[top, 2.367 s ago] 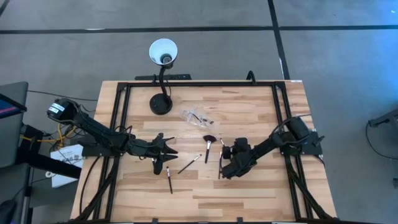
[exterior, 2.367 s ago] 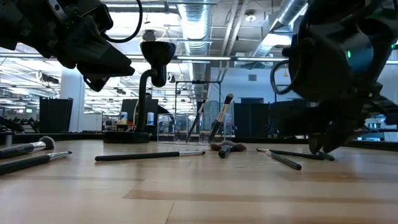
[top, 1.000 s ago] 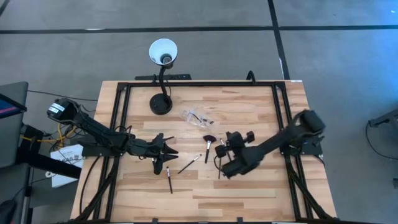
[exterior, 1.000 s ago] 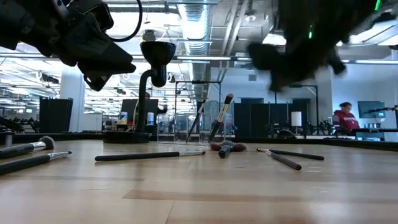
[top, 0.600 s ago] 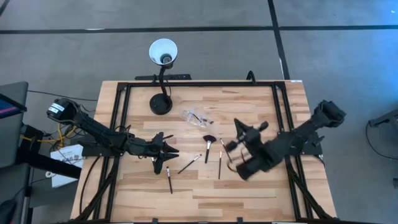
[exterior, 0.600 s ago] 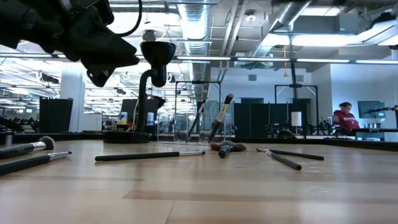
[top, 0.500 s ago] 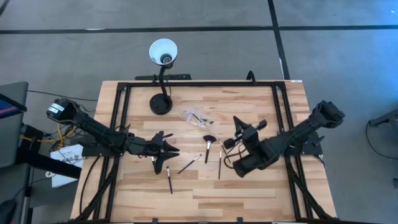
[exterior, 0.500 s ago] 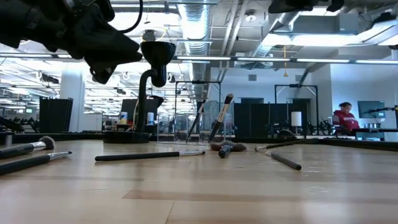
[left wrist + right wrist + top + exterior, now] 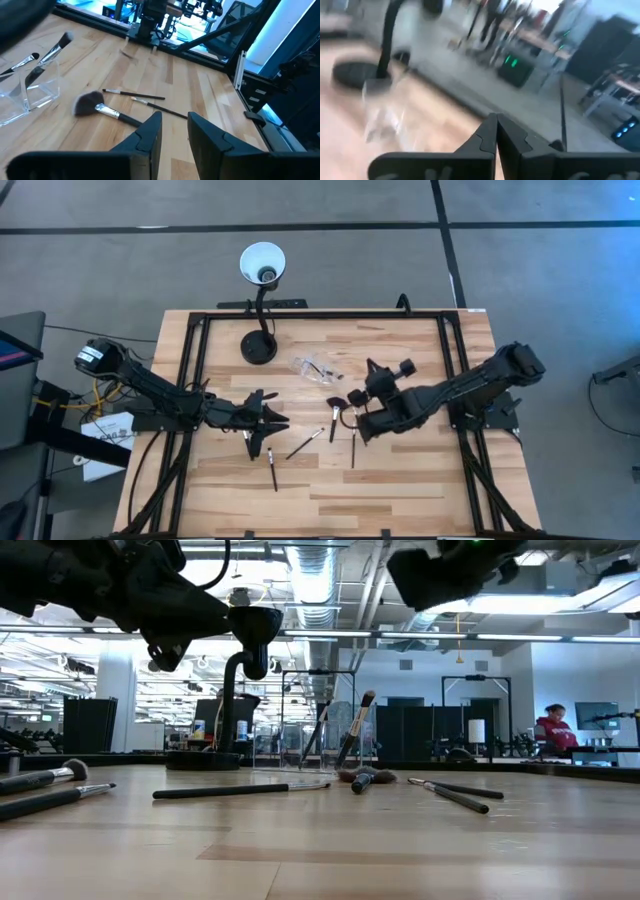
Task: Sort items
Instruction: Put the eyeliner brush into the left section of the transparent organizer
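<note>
Brushes lie scattered mid-table: one (image 9: 272, 468) at the near left, a diagonal one (image 9: 304, 444) beside it, the fan brush (image 9: 335, 412) and another (image 9: 353, 446) toward the right. The left pincer (image 9: 277, 420) hovers half-parted and empty, unchanged. The right pincer (image 9: 352, 401), clenched on nothing visible, has swung back over the fan brush after lifting away, so nothing looks sorted yet.

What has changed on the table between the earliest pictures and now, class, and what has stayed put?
The right pincer lifted from low beside the thin brushes, swung out toward the table's right side, then came back toward the fan brush. It is shut and empty. The left pincer stays part open, holding nothing. The lamp, the clear box and all the brushes but one thin one at the right lie unmoved.
</note>
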### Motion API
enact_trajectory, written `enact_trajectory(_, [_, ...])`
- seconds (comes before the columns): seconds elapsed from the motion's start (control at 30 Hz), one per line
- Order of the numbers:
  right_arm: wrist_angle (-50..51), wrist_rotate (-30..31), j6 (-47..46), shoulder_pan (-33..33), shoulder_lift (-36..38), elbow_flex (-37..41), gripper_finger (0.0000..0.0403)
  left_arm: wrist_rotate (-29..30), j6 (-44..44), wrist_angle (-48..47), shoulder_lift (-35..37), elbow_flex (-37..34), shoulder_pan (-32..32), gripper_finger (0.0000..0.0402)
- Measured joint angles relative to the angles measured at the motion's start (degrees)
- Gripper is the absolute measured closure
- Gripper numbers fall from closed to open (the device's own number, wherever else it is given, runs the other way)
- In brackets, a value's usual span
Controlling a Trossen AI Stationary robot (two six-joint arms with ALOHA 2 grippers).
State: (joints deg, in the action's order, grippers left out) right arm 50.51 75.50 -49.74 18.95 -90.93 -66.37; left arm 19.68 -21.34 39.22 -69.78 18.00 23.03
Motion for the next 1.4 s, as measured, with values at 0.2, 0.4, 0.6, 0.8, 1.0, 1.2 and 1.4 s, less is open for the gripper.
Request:
enact_trajectory(0.2, [0.0, -18.73, 13.16, -3.57, 1.29, -2.26, 0.0367, 0.0, -0.09, 0.04, 0.0, 0.0, 0.0, 0.0311])
enact_trajectory(0.4, [12.2, -30.18, 21.69, -7.68, 1.29, -6.36, 0.0285, 0.0, -0.11, 0.04, 0.0, 0.0, 0.02, 0.0311])
enact_trajectory(0.6, [38.59, -25.99, 18.71, -10.2, 1.44, -18.69, 0.0225, 0.0, -0.13, 0.24, 0.0, 0.0, 0.02, 0.0311])
enact_trajectory(0.8, [30.22, -36.67, 35.48, -15.04, 10.48, -18.61, 0.0224, 0.0, -0.13, 0.3, 0.0, 0.0, 0.02, 0.0311])
enact_trajectory(1.0, [19.87, -49.96, 40.52, -26.93, 24.51, -2.04, 0.0258, -0.02, -0.09, 0.26, -0.02, 0.0, 0.02, 0.0311])
enact_trajectory(1.2, [-13.11, -63.92, 48.17, -34.77, 31.98, 19.5, 0.0272, -0.02, 0.04, 0.28, -0.02, 0.0, 0.02, 0.0311])
enact_trajectory(1.4, [-35.52, -68.73, 52.81, -36.54, 27.9, 31.58, 0.0261, -0.02, -0.11, 0.28, -0.02, 0.0, 0.02, 0.0311])
